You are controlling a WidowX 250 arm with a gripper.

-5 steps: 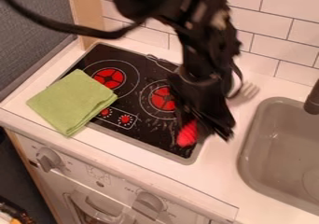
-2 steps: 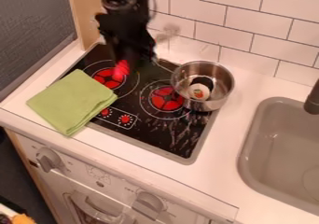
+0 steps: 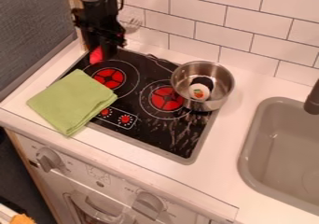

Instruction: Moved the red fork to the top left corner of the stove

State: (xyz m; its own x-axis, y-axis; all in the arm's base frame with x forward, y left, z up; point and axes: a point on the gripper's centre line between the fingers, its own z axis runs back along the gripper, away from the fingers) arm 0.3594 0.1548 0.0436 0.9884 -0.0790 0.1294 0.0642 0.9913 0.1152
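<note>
Pincer (image 3: 108, 49) clenched on the red fork (image 3: 95, 55), I hang over the far left part of the stove (image 3: 141, 124), which is the corner the job names. I have the fork across its middle, so its red end pokes out below me on the left and its tines stand out on the right in front of the wall tiles (image 3: 194, 8). Held like this, I judge, it stays balanced, but it also lies crosswise and wants more room than the corner gives. I cannot tell whether the red end touches the glass or hangs just above it.

The corner makes a good resting place because nothing large crowds it. The metal pot (image 3: 219, 99) sits at the far right, partly over the right burner (image 3: 166, 99), with a small black-and-white thing (image 3: 199, 91) inside. The folded green cloth (image 3: 72, 101) lies across the stove's left edge, nearer the camera, lapping onto the counter (image 3: 115, 144). Between cloth and corner is the left burner (image 3: 109, 78), and I want the fork set beyond it.

What is left, as I see it, is to lower the fork gently until it lies flat, then let go. The risk is at the tines: if they come down outside the stove's rim, the fork could lie propped across it or slip onto the counter. I would level it first, then release.
</note>
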